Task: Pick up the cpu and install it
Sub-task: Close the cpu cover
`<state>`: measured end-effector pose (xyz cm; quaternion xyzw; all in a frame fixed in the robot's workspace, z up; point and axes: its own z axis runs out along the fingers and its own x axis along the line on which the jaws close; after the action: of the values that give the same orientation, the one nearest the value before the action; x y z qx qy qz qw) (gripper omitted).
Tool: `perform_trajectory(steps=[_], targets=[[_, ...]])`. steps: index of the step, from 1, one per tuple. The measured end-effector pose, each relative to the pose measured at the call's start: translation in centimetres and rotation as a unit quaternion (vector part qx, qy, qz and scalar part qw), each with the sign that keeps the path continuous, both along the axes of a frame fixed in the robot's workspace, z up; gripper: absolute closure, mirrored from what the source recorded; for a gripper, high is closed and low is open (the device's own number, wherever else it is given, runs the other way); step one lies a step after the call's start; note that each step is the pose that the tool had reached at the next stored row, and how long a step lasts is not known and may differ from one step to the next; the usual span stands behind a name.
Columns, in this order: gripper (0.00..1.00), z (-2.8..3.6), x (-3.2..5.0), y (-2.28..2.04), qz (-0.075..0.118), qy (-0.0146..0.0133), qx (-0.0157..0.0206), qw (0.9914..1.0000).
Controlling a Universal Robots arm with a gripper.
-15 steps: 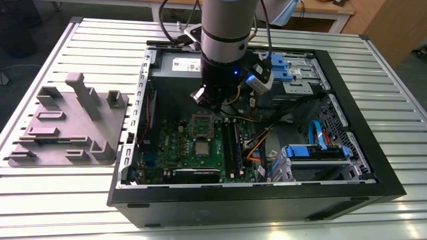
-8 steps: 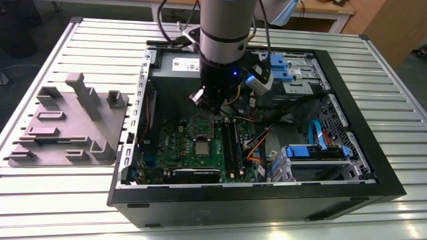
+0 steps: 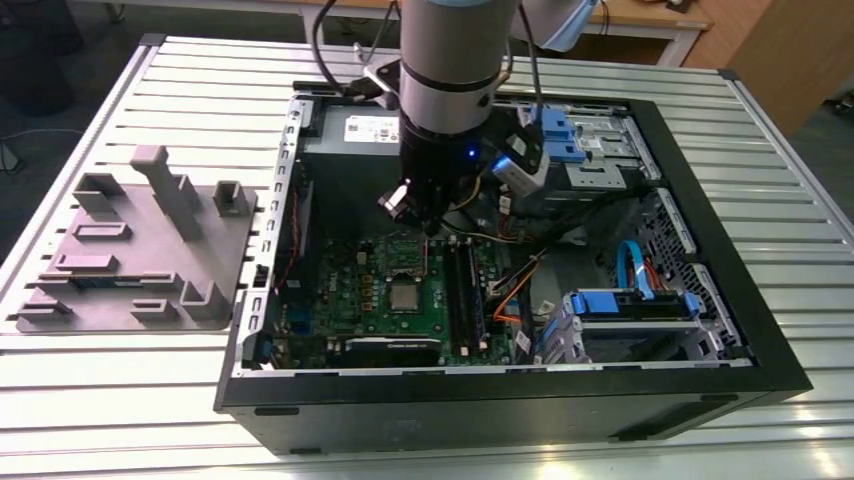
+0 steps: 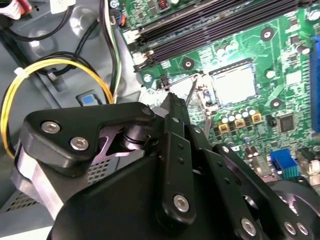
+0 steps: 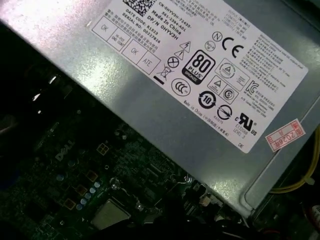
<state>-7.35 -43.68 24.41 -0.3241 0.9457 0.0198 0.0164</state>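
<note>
One cpu (image 3: 403, 297) sits flat in its socket (image 4: 235, 64), apparently installed; gripper (image 3: 427, 226) hovers nearby, fully shut and empty.

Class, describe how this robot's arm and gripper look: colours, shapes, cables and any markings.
The arm is a smooth silver-grey cylinder with a dark ring, then a black section carrying a small blue light. Black cables run alongside it, and a small pale box is fixed to its side. The gripper is matte black, built of flat jointed bars fastened with silver screws.
</note>
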Motion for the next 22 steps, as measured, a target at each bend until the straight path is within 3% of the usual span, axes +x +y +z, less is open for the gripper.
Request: perform_trajectory(steps=[5,16,18,22], targets=[[0.90,0.00,0.00,-0.91,0.000,0.0001,-0.0010,1.00000],[0.90,0.00,0.00,-3.61,0.000,0.0003,-0.0015,1.00000],[0.90,0.00,0.00,-3.83,0.001,0.0003,-0.0016,1.00000],[0.90,0.00,0.00,-3.84,0.001,0.0003,-0.0017,1.00000]])
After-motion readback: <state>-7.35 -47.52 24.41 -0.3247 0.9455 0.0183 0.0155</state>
